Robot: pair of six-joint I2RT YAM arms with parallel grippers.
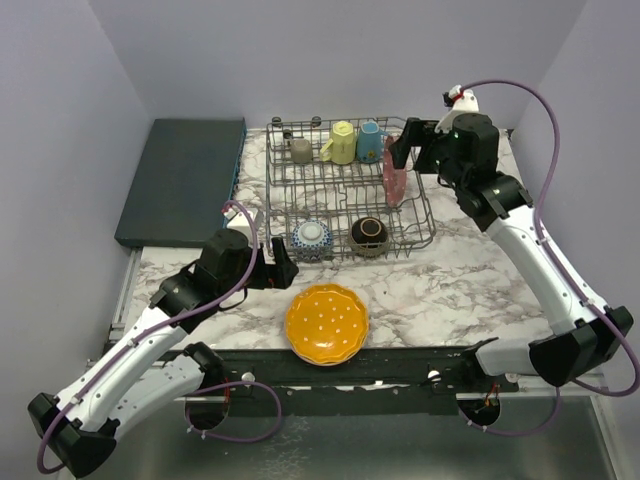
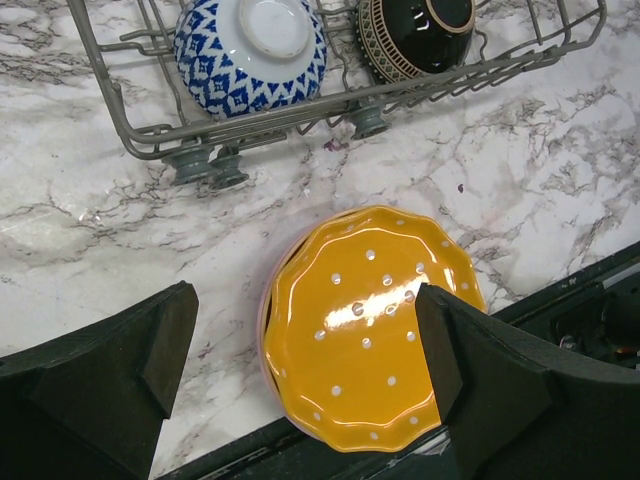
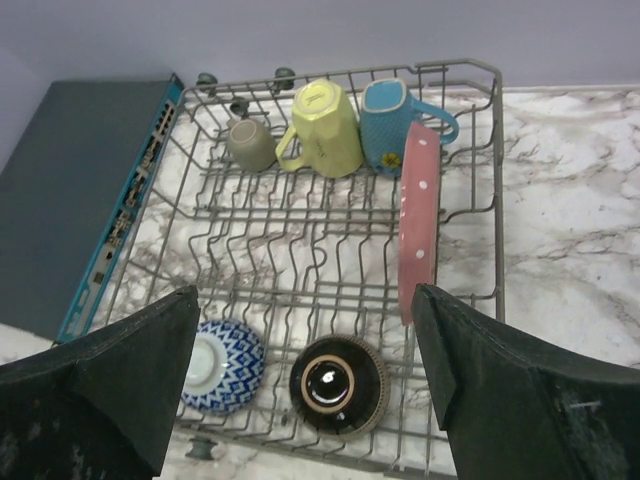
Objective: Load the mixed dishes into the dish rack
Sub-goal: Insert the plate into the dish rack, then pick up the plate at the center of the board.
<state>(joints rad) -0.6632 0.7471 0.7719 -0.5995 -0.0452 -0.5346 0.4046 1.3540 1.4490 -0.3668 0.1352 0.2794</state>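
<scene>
Waiting outside the dish rack (image 3: 498,180): orange plate (image 2: 370,325); mugs (image 3: 325,130), bowls (image 3: 225,365), pink plate (image 3: 418,215) are sitting inside; left gripper (image 2: 305,365) and right gripper (image 3: 305,375) are gaping, empty.

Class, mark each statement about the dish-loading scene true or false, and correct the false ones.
1. The orange plate lies on the table, outside the rack. True.
2. The pink plate lies flat in the rack. False: it stands on edge at the rack's right side.
3. The grey mug, yellow mug and blue mug sit in the rack's far row. True.
4. The left hand grips the orange plate. False: it is open and holds nothing.
5. The blue bowl and dark bowl sit on the table. False: both are in the rack's near row.
</scene>
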